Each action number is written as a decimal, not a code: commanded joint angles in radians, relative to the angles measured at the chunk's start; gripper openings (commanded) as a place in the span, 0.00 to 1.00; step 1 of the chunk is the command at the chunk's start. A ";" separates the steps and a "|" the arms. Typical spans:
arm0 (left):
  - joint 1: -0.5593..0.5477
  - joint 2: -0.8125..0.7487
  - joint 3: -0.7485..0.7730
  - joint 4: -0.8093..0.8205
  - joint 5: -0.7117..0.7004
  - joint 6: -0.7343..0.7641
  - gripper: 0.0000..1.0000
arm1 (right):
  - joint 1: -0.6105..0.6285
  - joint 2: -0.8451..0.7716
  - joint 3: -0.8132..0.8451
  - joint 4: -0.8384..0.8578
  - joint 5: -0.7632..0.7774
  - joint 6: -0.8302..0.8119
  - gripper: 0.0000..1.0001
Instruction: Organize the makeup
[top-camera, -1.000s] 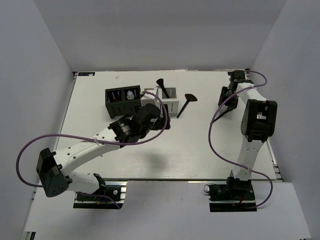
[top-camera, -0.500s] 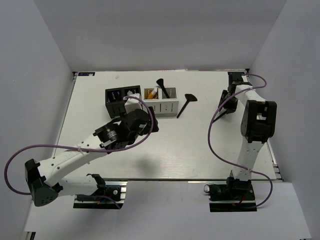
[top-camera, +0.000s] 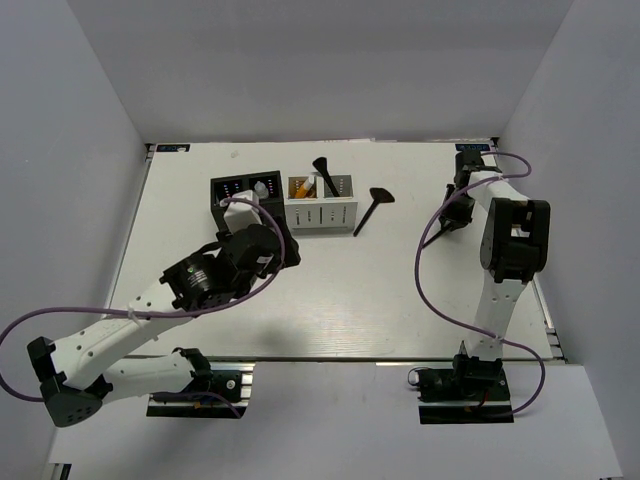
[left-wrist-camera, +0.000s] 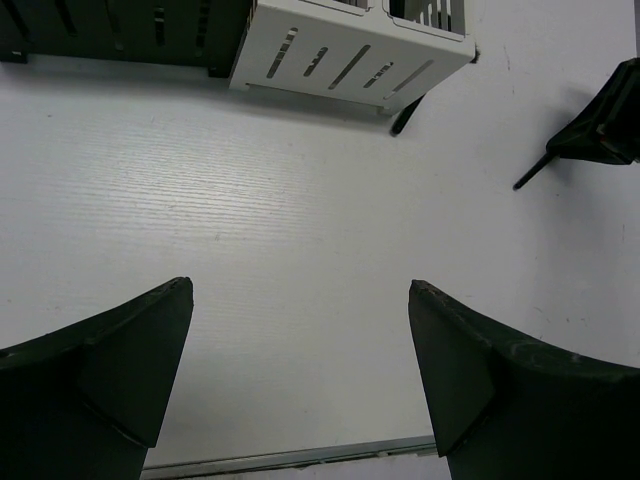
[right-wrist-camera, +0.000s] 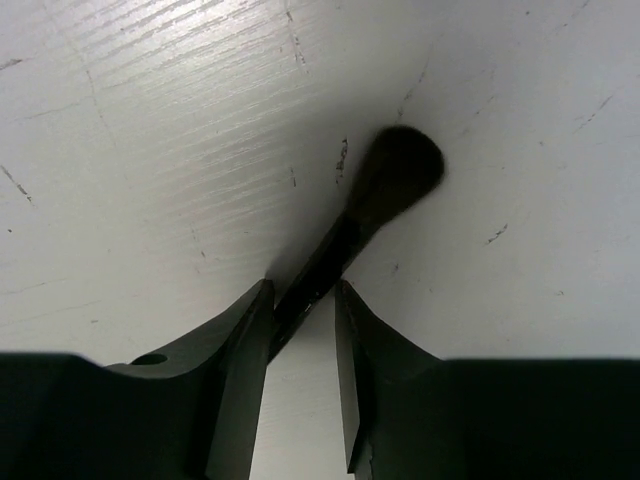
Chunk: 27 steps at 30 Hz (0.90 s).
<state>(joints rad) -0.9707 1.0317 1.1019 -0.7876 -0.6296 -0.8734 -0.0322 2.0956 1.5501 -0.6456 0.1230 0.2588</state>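
- Between the fingers of the right tool (right-wrist-camera: 301, 295), far out on the right side of the bench (top-camera: 400, 290), lies a long black brush (right-wrist-camera: 362, 205). It rests flat on the surface with its rounded bristle head pointing away from the tool.
- It looks light, stiff along the thin handle and soft only at the head. I judge the smooth, narrow handle likely to roll or slip in a pinch, and to swing if taken near one end.
- To my eye the best hold is on the handle, toward its middle. The bristles would splay and give no purchase.
- That right tool is partly open and straddles the handle. One finger (right-wrist-camera: 245, 330) seems to touch it, while a sliver of bench shows on the other side, so nothing is clamped yet.
- Farther left, a second brush (top-camera: 368, 212) lies just beside the right end of the white organizer (top-camera: 322, 212). A third brush (top-camera: 324, 172) stands in that box near an orange tube (top-camera: 299, 186).
- Next to it on the left, the black organizer (top-camera: 240, 205) holds a small clear bottle (top-camera: 261, 187).
- Nearest the arm bases, the left tool (left-wrist-camera: 300, 288) hangs over bare bench in front of the boxes, spread wide and empty.
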 joint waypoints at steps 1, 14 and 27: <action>-0.003 -0.041 0.006 -0.041 -0.041 -0.041 0.98 | -0.008 0.061 -0.001 -0.002 -0.009 0.017 0.36; -0.003 -0.035 -0.030 -0.009 -0.025 -0.053 0.98 | 0.005 0.081 0.224 0.014 -0.406 -0.239 0.00; -0.003 -0.055 -0.077 0.018 -0.016 -0.062 0.98 | 0.245 -0.158 0.207 0.461 -1.066 -0.434 0.00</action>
<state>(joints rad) -0.9707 1.0039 1.0264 -0.7784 -0.6434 -0.9257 0.1581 2.0335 1.8145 -0.4370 -0.7341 -0.1291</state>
